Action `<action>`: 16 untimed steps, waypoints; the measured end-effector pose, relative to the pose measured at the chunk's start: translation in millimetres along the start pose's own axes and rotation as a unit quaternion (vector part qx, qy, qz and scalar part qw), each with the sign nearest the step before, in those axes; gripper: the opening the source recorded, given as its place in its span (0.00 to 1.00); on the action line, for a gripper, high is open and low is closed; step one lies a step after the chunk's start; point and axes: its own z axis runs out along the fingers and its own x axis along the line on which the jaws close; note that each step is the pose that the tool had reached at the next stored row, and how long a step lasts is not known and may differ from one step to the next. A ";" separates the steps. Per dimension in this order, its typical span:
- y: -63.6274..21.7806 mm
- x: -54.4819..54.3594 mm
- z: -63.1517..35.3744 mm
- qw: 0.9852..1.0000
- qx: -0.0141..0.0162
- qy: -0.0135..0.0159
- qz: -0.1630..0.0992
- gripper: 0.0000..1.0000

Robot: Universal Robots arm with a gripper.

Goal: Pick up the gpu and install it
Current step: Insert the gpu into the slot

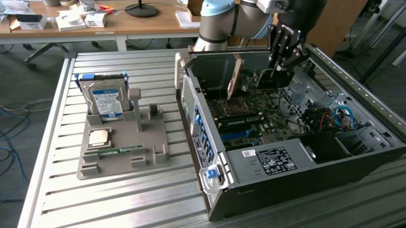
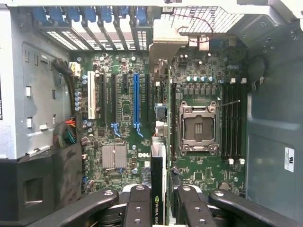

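The gpu [image 2: 161, 156], a thin dark card with a green NVIDIA label on its edge and a pale metal bracket at one end, stood on edge inside the open computer case [image 1: 285, 164]. The hand [image 2: 161, 191] gripped it over the motherboard [image 2: 203, 175], beside the blue slot [image 2: 136, 104].

Slatted silver aluminium surface [image 1: 120, 199] is seen spanning the foreground; soft, even light is reflected off its ribs. Behind it, a light wooden desk [image 1: 152, 26] is set along the back, loaded with small white boxes [image 1: 71, 21] and a round black stand base [image 1: 140, 9]. Dark grey floor [image 1: 28, 71] is visible at the exterior view's left, with loose blue cables [image 1: 7, 137] lying on it. A brown wooden panel [image 1: 339, 19] is seen at the exterior view's upper right.
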 end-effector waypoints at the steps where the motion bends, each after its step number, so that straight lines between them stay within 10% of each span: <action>1: 0.0 0.2 0.6 1.000 0.000 0.000 0.000 0.26; 16: -0.3 3.0 7.7 1.000 0.000 0.000 0.000 0.26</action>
